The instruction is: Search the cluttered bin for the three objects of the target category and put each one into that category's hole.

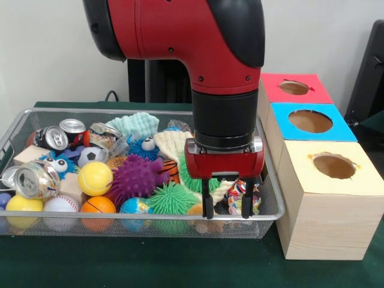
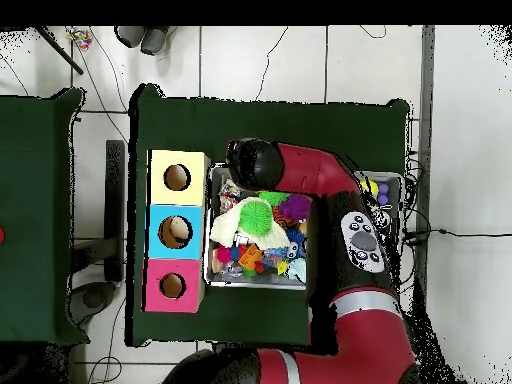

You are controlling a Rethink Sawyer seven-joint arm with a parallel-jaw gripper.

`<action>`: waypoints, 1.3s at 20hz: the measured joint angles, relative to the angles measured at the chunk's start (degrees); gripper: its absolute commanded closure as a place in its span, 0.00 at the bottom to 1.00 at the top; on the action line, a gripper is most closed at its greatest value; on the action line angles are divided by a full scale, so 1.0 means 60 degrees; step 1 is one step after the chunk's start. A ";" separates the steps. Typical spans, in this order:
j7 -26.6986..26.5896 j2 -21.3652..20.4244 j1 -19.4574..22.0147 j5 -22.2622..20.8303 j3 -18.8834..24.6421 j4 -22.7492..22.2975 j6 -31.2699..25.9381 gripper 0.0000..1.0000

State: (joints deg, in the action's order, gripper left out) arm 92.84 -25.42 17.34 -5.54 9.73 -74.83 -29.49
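We saw the gripper hanging with its fingers spread, empty, over the wire bin at lower centre, beside a crumpled wrapper.

A glossy red arm with black joint caps and small dark screws; a black wrist cylinder, silver ring and red hand bearing two black fingers.

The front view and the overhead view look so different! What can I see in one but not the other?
Only the front view shows the gripper with its fingers open over the bin, plus the cans and yellow ball. Only the overhead view shows the whole table and the floor. Both show the wire bin, the red arm and three boxes.
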 measured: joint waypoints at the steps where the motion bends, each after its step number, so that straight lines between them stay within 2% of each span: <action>1: 0.0000 -0.0001 0.0024 -0.0002 0.0015 -0.0042 0.0024 0.00; 11: 0.0000 0.0015 0.0397 0.0002 0.0147 -0.0563 0.0455 0.00; 21: 0.0000 0.0013 0.0404 -0.0010 0.0147 -0.0896 0.0615 0.00; 26: 0.0000 0.0010 0.0365 -0.0258 0.0150 -0.0917 0.1008 0.00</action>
State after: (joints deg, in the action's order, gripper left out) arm 92.84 -25.36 19.52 -7.09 10.63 -80.33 -23.44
